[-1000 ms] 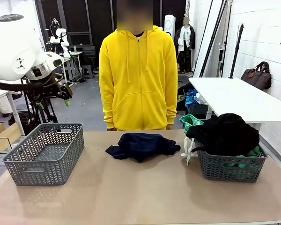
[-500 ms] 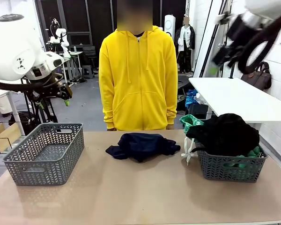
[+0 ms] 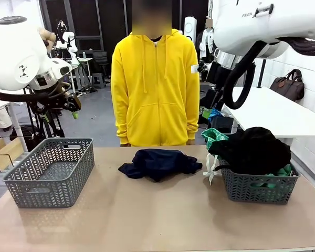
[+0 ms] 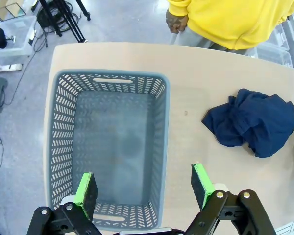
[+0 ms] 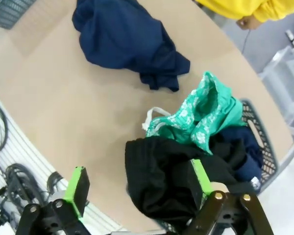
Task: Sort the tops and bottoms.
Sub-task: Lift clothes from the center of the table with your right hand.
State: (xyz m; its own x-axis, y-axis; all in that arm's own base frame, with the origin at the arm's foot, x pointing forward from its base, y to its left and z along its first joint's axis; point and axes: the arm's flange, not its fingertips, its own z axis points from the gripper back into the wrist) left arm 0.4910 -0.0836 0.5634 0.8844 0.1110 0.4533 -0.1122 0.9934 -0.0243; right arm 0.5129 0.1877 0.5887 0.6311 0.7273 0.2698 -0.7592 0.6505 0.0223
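Inspecting the tabletop (image 3: 147,220): two grey baskets and loose garments, person in yellow hoodie (image 3: 155,89) standing at far edge, centre.

Left basket (image 3: 50,170) (robot's left) sits w/ nothing inside; its bare floor is plain in the left wrist view. Left hand (image 4: 143,188) hangs above the near end of that basket, fingers spread wide, green pads (image 4: 86,190) well apart, nothing between them.

Navy garment (image 3: 158,163) lies crumpled on the tabletop near the middle, between the two baskets, touching neither; it sits close to the person's side.

Right basket (image 3: 258,186) is heaped over the rim. Black garment (image 3: 252,149) on top, bulging above the rim. Bright green garment (image 5: 203,115) w/ white print hangs over the basket's edge on the side toward the navy piece; white cords (image 3: 210,170) dangle down the basket wall to the tabletop. More dark navy cloth (image 5: 245,156) shows deeper in the basket (right wrist view), type of garment not discernible.

Right hand (image 5: 139,188) hovers above the black garment, fingers spread, not touching cloth. Right arm (image 3: 262,26) enters high at the front view's upper right.

Both hands of the person (image 4: 176,22) visible at the table edge, clear of all items.
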